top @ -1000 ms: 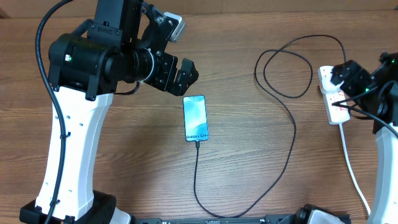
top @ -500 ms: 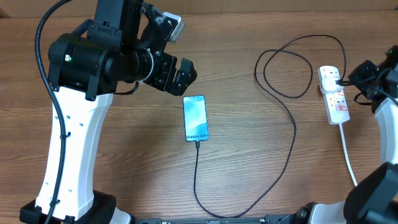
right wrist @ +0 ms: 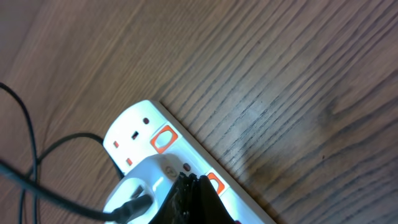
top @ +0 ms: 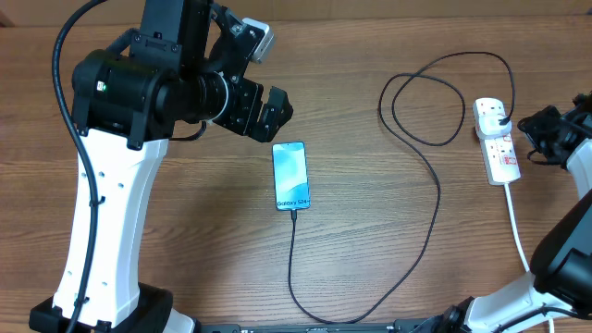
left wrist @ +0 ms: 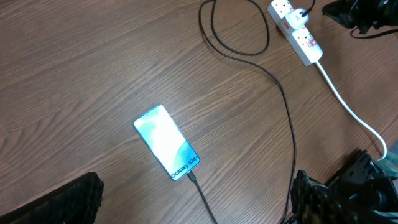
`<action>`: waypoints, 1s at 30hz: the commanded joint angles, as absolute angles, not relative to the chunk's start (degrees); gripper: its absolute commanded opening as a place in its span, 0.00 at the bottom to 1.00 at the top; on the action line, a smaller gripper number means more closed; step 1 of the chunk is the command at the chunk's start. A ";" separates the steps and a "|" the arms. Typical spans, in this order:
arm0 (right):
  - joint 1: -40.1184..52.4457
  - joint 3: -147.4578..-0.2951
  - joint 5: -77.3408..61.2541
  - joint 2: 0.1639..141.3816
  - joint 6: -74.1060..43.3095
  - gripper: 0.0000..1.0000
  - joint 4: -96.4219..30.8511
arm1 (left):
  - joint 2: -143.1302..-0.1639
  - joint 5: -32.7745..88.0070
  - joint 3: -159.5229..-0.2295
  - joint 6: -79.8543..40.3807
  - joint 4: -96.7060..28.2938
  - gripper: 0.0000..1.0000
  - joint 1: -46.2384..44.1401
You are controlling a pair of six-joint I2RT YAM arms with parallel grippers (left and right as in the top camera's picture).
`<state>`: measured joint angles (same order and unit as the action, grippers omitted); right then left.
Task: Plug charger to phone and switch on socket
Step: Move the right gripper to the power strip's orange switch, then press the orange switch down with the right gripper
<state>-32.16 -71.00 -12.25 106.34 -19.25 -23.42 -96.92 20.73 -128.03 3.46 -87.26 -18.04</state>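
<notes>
The phone (top: 289, 176) lies screen-up mid-table with the charger's connector (top: 294, 212) in its near end. The black charger cable (top: 433, 199) loops across to the white socket (top: 499, 153), where its plug (top: 497, 114) sits in the middle outlet. My left gripper (top: 268, 109) hovers open just behind the phone (left wrist: 166, 142); the left wrist view shows its fingertips (left wrist: 68, 199) far apart over the phone's near end and the cable. My right gripper (top: 527, 124) is shut on nothing just right of the socket. In the right wrist view its tips (right wrist: 189, 182) are over the plug (right wrist: 140, 186), beside a red switch (right wrist: 214, 184).
The socket's thick white cord (top: 520, 236) runs toward the front right edge. The left arm's black and white body (top: 111, 185) fills the left side of the table. A wide cable loop (top: 425, 102) lies left of the socket.
My right gripper was over the socket's far end with jaws apart. It has pulled back to the socket's right side and shut. The left arm, phone and cable have not moved.
</notes>
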 commanded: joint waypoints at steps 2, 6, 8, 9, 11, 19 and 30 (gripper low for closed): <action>-32.12 -72.47 -12.97 107.74 -19.25 0.04 -22.11 | -97.49 20.36 -128.62 4.71 -87.18 1.00 -18.57; -32.12 -72.47 -12.99 108.90 -19.27 0.04 -21.54 | -97.49 20.36 -128.62 4.71 -87.18 0.99 -18.41; -32.12 -72.47 -13.23 110.34 -19.29 0.04 -21.67 | -97.49 20.36 -128.62 4.71 -87.15 1.00 -18.41; -32.12 -72.47 -13.23 110.96 -19.46 0.04 -21.76 | -97.49 20.36 -128.62 4.71 -87.15 1.00 -18.41; -32.12 -72.44 -14.20 112.05 -19.44 0.03 -21.71 | -97.49 20.36 -128.62 4.71 -87.18 0.99 -18.41; -31.22 -72.44 -15.14 114.28 -19.44 0.04 -21.65 | -97.49 20.36 -128.62 4.73 -87.15 1.00 -18.41; -29.85 -72.44 -15.16 115.22 -19.44 0.04 -22.85 | -97.49 20.36 -128.62 4.71 -87.15 1.00 -18.41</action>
<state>-30.79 -71.61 -14.52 113.97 -19.29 -22.20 -96.92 20.73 -128.03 3.46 -87.26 -18.02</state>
